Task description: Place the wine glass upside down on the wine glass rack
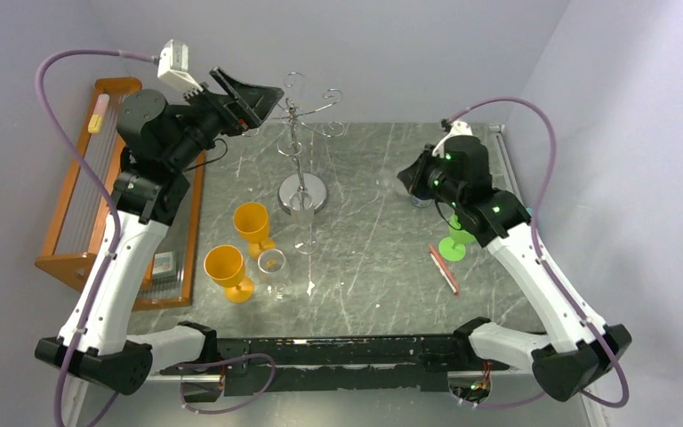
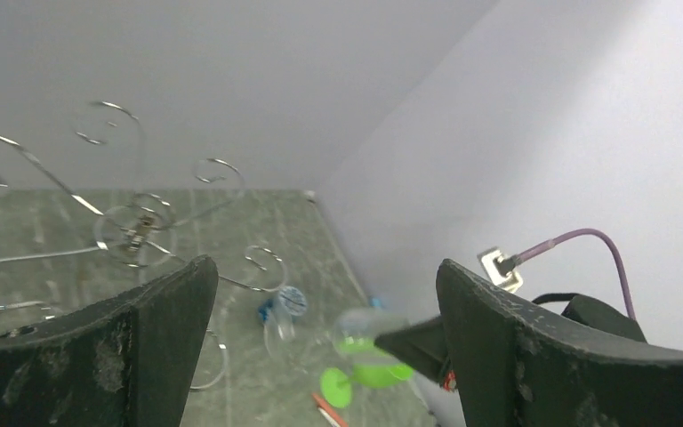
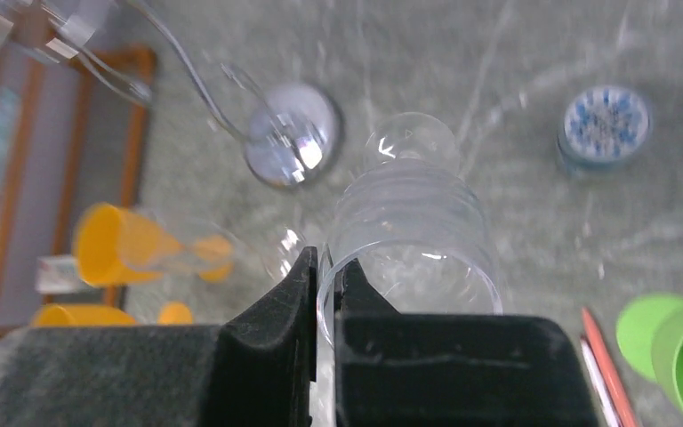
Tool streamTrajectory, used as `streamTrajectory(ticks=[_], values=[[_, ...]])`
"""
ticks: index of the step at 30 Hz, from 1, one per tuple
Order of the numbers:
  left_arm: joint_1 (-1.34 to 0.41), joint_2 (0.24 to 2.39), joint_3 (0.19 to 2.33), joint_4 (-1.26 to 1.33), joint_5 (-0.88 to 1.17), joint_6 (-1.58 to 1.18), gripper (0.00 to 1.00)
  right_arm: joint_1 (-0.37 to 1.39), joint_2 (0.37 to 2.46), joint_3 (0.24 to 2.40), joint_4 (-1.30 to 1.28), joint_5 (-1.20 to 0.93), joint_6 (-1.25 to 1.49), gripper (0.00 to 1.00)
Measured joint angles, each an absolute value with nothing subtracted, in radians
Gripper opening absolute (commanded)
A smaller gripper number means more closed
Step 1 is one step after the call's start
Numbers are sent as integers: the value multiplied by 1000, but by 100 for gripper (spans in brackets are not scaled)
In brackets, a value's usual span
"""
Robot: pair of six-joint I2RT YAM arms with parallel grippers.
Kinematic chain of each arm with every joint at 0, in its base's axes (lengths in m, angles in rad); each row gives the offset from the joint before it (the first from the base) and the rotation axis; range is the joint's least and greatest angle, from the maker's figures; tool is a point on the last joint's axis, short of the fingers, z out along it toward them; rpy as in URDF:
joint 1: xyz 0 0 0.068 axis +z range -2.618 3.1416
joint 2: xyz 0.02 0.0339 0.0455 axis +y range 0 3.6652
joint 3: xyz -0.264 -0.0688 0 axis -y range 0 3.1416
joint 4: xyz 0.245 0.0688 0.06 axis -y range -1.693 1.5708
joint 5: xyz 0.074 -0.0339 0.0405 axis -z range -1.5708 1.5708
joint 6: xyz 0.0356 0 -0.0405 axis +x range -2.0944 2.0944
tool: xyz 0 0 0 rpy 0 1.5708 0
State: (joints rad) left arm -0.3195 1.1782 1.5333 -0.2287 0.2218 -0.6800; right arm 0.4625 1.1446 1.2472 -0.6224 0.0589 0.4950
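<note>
The clear ribbed wine glass is held by its rim in my shut right gripper, its foot pointing away from the camera. In the top view the right gripper holds it well above the table, right of the wine glass rack. The chrome rack stands at the table's back middle on a round shiny base. My left gripper is open and empty, raised beside the rack's curled wire arms. From the left wrist the held glass looks blurred.
Two orange goblets and a small clear glass stand front left. A green goblet and a red pen are at the right. A blue-capped bottle lies near the held glass. A wooden slatted rack lines the left edge.
</note>
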Motion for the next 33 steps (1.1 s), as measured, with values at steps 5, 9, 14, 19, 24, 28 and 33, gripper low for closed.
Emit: streamTrajectory(ticks=[5, 9, 14, 19, 24, 28, 33], values=[[-322, 1258, 1557, -198, 389, -820, 87, 463, 1052, 1232, -384, 91, 505, 0], [-376, 1370, 1581, -154, 468, -922, 86, 463, 1007, 1217, -208, 103, 516, 0], [-513, 1512, 1642, -139, 476, -1008, 88, 463, 981, 1216, -76, 120, 529, 0], [-566, 1517, 1586, 3, 449, -1122, 95, 463, 937, 1216, -38, 144, 557, 0], [-600, 1522, 1562, 137, 386, -1227, 97, 463, 881, 1216, 16, 149, 581, 0], [-651, 1533, 1564, 196, 318, -1279, 97, 463, 862, 1216, 68, 134, 605, 0], [-706, 1565, 1564, 284, 229, -1353, 97, 463, 862, 1203, 127, 89, 644, 0]])
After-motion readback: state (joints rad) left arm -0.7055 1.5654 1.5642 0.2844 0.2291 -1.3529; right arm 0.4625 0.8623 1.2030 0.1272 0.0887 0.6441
